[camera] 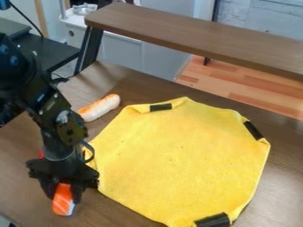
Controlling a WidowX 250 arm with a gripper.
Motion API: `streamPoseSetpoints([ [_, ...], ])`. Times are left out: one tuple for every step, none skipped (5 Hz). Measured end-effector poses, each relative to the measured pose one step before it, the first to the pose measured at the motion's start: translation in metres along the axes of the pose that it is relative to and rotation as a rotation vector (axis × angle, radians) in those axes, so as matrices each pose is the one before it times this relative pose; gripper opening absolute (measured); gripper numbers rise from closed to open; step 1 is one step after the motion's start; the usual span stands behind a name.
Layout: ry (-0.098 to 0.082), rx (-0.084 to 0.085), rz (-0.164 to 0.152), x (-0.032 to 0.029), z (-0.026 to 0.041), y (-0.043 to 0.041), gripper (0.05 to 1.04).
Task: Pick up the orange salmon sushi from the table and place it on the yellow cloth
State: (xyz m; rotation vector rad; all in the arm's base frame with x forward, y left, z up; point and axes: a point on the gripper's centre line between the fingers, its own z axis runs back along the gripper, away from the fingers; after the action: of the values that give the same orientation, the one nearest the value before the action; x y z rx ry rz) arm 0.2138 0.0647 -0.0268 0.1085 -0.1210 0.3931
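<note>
Grips the sushi (63, 203) in the tool (63, 195), closed to about the sushi's width, with part of the orange top and white base sticking out below. Hangs low at the lower left of the view, to the left of the cloth (177, 164) and apart from its edge. Runs the sushi's long axis nearly up and down the view, close to in line with the tool. Cannot tell whether touching the surface (118, 215) or just above it.

Slants the arm (56, 115) in from the upper left, then drops steeply at the wrist, pointing the tool down. Passes just beside the cloth's left corner. Leaves the bread (99, 107) farther back on the surface, lying aslant near the cloth's upper left edge. Half hides something red (40, 154) behind the wrist.
</note>
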Motion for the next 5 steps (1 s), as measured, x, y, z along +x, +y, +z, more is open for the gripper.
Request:
streamPoseSetpoints([
  [-0.0025,-0.0297,0.049,0.01693,0.0178,-0.00525,0.564],
  [-0.0103,-0.0222,0.0574,0.02462,0.01286,-0.00746,0.564],
  [0.0323,-0.0069,0.034,0.02271,-0.00463,-0.00919,0.564],
  [0.0025,-0.0251,-0.131,0.00828,-0.00773,-0.02589,0.564],
  [-0.0436,-0.0527,-0.1935,0.00097,0.00219,-0.03716,0.564],
])
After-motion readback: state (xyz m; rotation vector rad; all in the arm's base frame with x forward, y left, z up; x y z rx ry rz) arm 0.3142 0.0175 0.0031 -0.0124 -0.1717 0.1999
